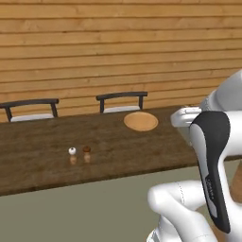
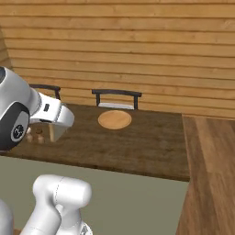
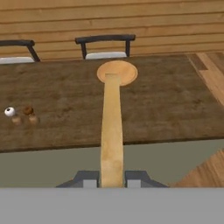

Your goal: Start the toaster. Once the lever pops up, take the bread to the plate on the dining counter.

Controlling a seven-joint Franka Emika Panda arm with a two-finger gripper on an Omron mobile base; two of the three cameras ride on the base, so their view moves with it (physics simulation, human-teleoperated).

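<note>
- Grasping the bread edge-on, the gripper pointed it toward the plate.
- Plate lay beyond the slice, on the dining counter, awaiting delivery.

Matt dark wood-grain dining counter, smooth tan plate (clay-like), pale matt bread, plank wall.

Evenly and softly lit throughout, without any visible lamp or clear direction of light. Bright on the plank wall across the upper frame, dimmer on the dark counter through the middle. Hardly any cast shadows; only faint ones under the shakers at centre left. No glare. Flat, rendered look, slightly soft and low in resolution. Blurred up close on the bread at bottom centre of the hand view. No bending at the edges.
</note>
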